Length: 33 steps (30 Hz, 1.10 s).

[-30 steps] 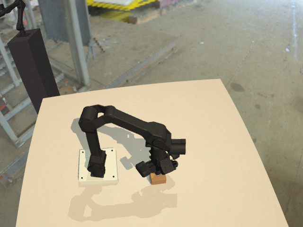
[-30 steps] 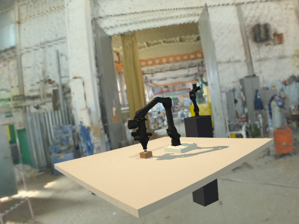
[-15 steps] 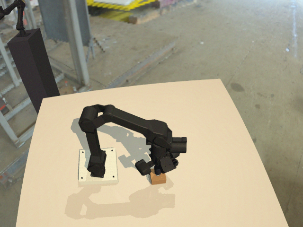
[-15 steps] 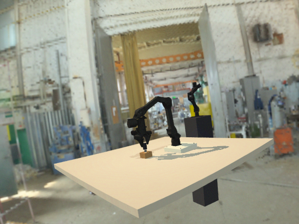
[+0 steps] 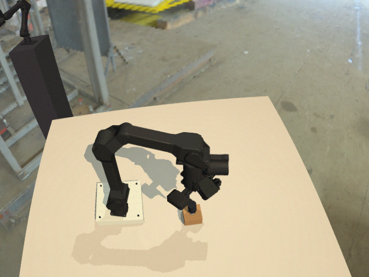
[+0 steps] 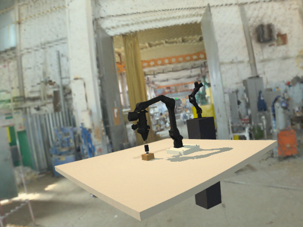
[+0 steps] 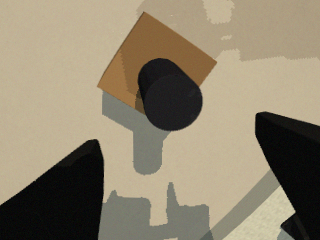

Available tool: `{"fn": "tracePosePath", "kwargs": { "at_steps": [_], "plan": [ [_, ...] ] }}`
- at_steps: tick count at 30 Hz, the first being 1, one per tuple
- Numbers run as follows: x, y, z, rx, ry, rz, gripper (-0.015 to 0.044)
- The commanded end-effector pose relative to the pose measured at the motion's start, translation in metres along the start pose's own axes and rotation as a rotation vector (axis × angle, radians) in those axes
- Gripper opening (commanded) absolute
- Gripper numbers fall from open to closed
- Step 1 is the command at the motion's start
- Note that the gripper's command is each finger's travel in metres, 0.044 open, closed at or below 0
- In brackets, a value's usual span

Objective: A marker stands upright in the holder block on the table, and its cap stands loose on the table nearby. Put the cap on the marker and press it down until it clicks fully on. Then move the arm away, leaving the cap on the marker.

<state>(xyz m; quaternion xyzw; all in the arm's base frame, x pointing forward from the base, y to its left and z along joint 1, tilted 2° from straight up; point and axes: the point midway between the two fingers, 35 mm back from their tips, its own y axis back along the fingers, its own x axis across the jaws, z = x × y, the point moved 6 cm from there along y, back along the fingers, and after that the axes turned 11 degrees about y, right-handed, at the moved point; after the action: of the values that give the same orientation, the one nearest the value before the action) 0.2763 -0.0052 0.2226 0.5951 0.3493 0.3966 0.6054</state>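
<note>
The black cap stands upright over the marker in the orange-brown holder block. A thin light ring of the marker shows between cap and block; the rest of the marker is hidden. Whether the cap is clicked fully on cannot be told. My gripper is open and empty, above the cap. In the wrist view the fingers stand wide apart, one on each side, with gaps to the cap.
The arm's pale base plate stands on the table, to the left of the block in the top view. A dark pillar with another black arm stands beyond the table edge.
</note>
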Motion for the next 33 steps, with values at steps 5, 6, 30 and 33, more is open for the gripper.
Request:
{"fn": "tracePosePath", "kwargs": {
  "at_steps": [5,6,30,33],
  "plan": [
    [-0.002,-0.006,-0.001,0.002,0.769,0.005,0.0099],
    [-0.002,-0.006,-0.001,0.002,0.814,0.005,0.0072],
    [-0.002,-0.015,-0.001,0.002,0.829,0.005,0.0],
    [-0.002,-0.02,-0.001,0.002,0.829,0.005,0.0]
  ]
}}
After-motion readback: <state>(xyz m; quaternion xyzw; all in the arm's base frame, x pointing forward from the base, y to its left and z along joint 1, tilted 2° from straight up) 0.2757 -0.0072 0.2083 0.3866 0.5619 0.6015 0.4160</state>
